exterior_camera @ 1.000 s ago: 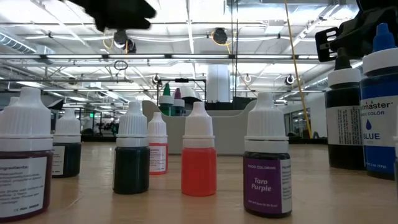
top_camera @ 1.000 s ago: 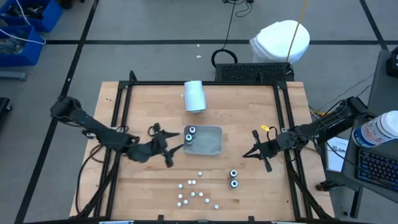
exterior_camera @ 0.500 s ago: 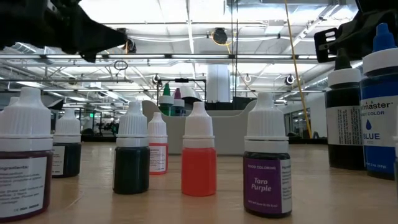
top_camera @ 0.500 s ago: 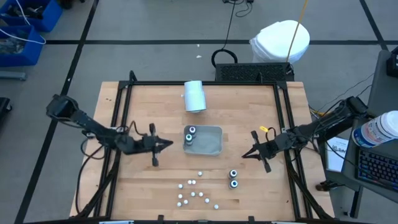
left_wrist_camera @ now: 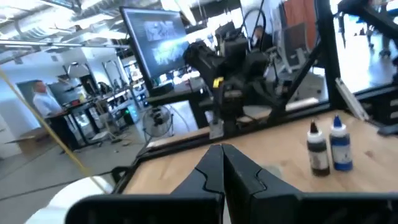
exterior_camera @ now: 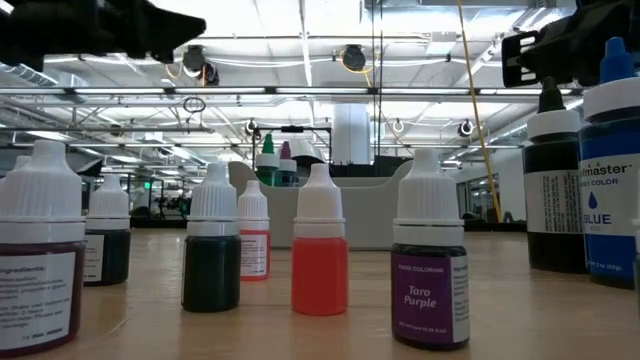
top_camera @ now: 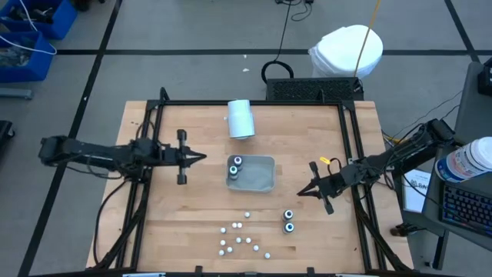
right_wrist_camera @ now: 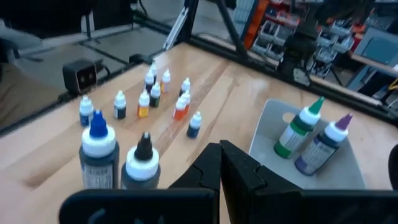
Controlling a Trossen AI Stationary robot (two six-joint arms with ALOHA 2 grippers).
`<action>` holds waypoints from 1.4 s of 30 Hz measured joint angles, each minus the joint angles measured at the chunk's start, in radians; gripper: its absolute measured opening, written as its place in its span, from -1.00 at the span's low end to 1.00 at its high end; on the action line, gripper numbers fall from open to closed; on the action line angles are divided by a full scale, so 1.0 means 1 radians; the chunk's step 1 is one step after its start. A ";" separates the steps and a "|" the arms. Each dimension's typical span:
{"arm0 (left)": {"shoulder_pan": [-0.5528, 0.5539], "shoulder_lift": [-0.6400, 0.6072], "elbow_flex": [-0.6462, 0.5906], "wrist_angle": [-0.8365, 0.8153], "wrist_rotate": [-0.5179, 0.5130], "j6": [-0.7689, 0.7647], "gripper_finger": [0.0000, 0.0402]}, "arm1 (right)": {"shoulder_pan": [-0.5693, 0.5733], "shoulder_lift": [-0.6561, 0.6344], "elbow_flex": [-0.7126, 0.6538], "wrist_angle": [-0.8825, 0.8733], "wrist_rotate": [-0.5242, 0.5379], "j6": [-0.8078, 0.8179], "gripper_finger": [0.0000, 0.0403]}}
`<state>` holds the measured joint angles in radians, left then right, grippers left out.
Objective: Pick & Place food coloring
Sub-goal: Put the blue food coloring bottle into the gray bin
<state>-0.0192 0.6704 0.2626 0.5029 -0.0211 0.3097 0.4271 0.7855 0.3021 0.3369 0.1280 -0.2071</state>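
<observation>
Hovering left of the tray (top_camera: pixel 263 185), left tool (top_camera: pixel 201 157) was pinched shut, empty; right tool (top_camera: pixel 302 192), right of it, likewise. Two bottles (top_camera: pixel 234 167) sat in tray, others (top_camera: pixel 288 221) below it on the surface. Risk: closed fingers toppling bottles when descending.

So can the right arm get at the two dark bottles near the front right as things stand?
Probably yes: the right end effector, shut and empty, sits beside the two dark bottles with only bare table between.
</observation>
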 joint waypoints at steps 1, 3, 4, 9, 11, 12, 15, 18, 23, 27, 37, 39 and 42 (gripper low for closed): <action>0.005 -0.034 -0.001 -0.047 -0.006 0.008 -0.99 | 0.000 0.000 0.000 0.006 0.000 0.000 -1.00; 0.022 -0.090 -0.018 -0.091 -0.008 0.009 -0.99 | 0.000 0.000 0.000 0.007 0.000 0.000 -1.00; 0.033 -0.111 -0.031 -0.098 -0.010 -0.003 -0.99 | 0.000 0.000 0.000 0.007 -0.001 0.001 -1.00; 0.071 -0.149 -0.102 -0.088 0.032 -0.114 -0.99 | 0.000 0.000 0.000 -0.007 -0.001 0.003 -1.00; 0.072 -0.148 -0.141 -0.076 0.026 -0.151 -0.99 | 0.000 0.000 0.000 -0.003 0.000 0.000 -1.00; 0.072 -0.148 -0.159 -0.074 0.012 -0.173 -0.98 | 0.000 0.000 0.000 0.002 0.000 -0.002 -1.00; 0.072 -0.147 -0.203 -0.044 -0.042 -0.248 -0.94 | 0.000 0.000 0.002 0.054 0.050 -0.024 -1.00; 0.072 -0.147 -0.239 0.045 -0.069 -0.330 -0.90 | 0.007 0.011 0.083 -0.041 0.109 -0.034 -1.00; 0.060 -0.147 -0.253 -0.028 -0.065 -0.385 -0.93 | 0.084 0.179 0.387 -0.384 0.246 0.037 -1.00; 0.043 -0.147 -0.253 -0.051 -0.067 -0.398 -0.98 | 0.135 0.354 0.623 -0.625 0.298 0.117 -1.00; 0.023 -0.147 -0.253 0.100 -0.086 -0.409 -0.84 | 0.314 0.638 0.907 -0.885 0.304 0.378 -0.95; 0.023 -0.143 -0.253 0.092 -0.093 -0.405 -0.83 | 0.346 0.678 0.926 -0.874 0.359 0.422 -0.86; 0.023 -0.132 -0.252 0.053 -0.083 -0.429 -0.83 | 0.390 0.721 0.973 -0.863 0.505 0.549 -0.66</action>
<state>0.0040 0.5385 0.0103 0.5560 -0.1040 -0.1189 0.8171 1.5063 1.2749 -0.5256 0.6330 0.3418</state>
